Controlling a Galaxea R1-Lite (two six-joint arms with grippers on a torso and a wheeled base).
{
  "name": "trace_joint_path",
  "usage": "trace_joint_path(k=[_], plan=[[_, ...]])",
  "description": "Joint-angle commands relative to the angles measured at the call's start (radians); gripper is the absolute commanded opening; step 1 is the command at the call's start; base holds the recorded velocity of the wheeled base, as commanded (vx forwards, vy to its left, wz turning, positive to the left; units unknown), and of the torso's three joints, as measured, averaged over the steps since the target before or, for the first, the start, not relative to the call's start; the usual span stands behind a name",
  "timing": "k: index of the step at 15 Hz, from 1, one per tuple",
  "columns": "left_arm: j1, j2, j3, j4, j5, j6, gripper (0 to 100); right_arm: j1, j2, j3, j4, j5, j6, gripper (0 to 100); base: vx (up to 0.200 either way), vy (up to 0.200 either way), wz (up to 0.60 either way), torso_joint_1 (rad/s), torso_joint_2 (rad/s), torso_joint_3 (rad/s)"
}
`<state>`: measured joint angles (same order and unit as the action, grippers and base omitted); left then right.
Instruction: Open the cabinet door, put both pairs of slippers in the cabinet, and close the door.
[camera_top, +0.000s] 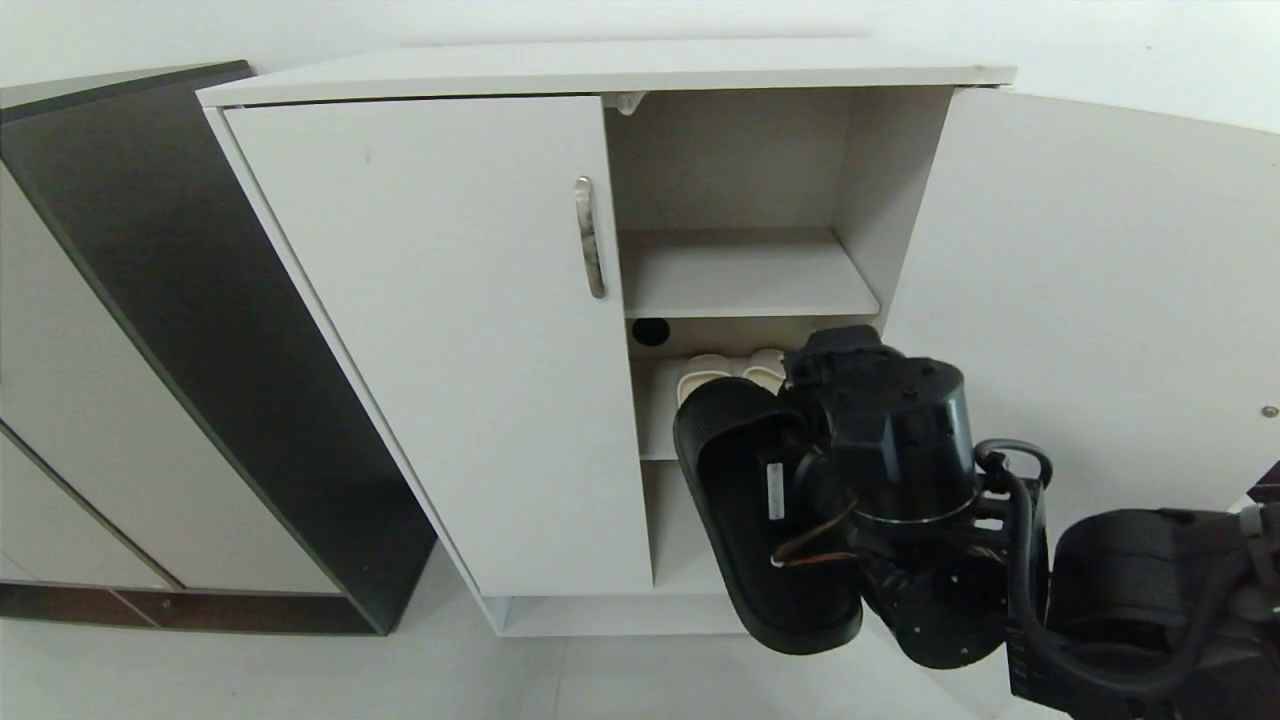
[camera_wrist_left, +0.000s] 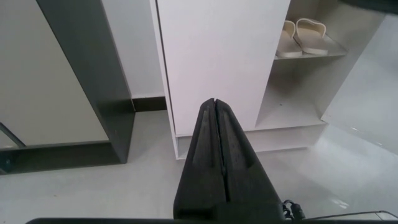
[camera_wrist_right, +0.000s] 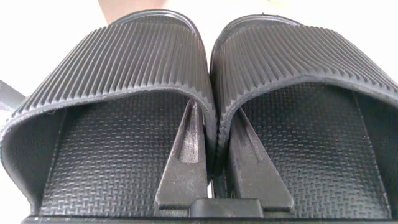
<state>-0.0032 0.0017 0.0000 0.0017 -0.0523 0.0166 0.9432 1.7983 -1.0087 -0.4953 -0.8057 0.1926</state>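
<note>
Pinching the adjoining inner walls of the black slippers (camera_wrist_right: 124, 81), the right tool (camera_wrist_right: 212, 113) was positioned just before the open right half of the cabinet (camera_top: 430, 330), the slippers' long axis directed toes-first toward the shelf (camera_top: 655, 425) carrying the white slippers (camera_top: 730, 372); the left tool (camera_wrist_left: 214, 155) was pressed together, empty.

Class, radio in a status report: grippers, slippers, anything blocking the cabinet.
Right gripper shut on black slippers, in front of cabinet. Left gripper shut, holding nothing. White slippers on middle shelf. Left door shut.
</note>
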Motion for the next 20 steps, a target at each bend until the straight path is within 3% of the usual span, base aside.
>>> trace_joint_path(k=[1, 5, 12, 20], plan=[[0.000, 0.000, 0.000, 0.000, 0.000, 0.000, 0, 0.028, -0.007, -0.185, 0.132, -0.073, 0.044, 0, 0.000, 0.000, 0.00, 0.000, 0.00, 0.000], [0.000, 0.000, 0.000, 0.000, 0.000, 0.000, 0, 0.014, 0.041, -0.332, 0.216, -0.098, 0.044, 0, 0.000, 0.000, 0.00, 0.000, 0.00, 0.000], [0.000, 0.000, 0.000, 0.000, 0.000, 0.002, 0, -0.001, 0.079, -0.343, 0.210, -0.138, 0.044, 0, 0.000, 0.000, 0.00, 0.000, 0.00, 0.000], [0.000, 0.000, 0.000, 0.000, 0.000, 0.002, 0, -0.009, 0.081, -0.346, 0.210, -0.138, 0.039, 0, 0.200, 0.000, 0.00, 0.000, 0.00, 0.003]])
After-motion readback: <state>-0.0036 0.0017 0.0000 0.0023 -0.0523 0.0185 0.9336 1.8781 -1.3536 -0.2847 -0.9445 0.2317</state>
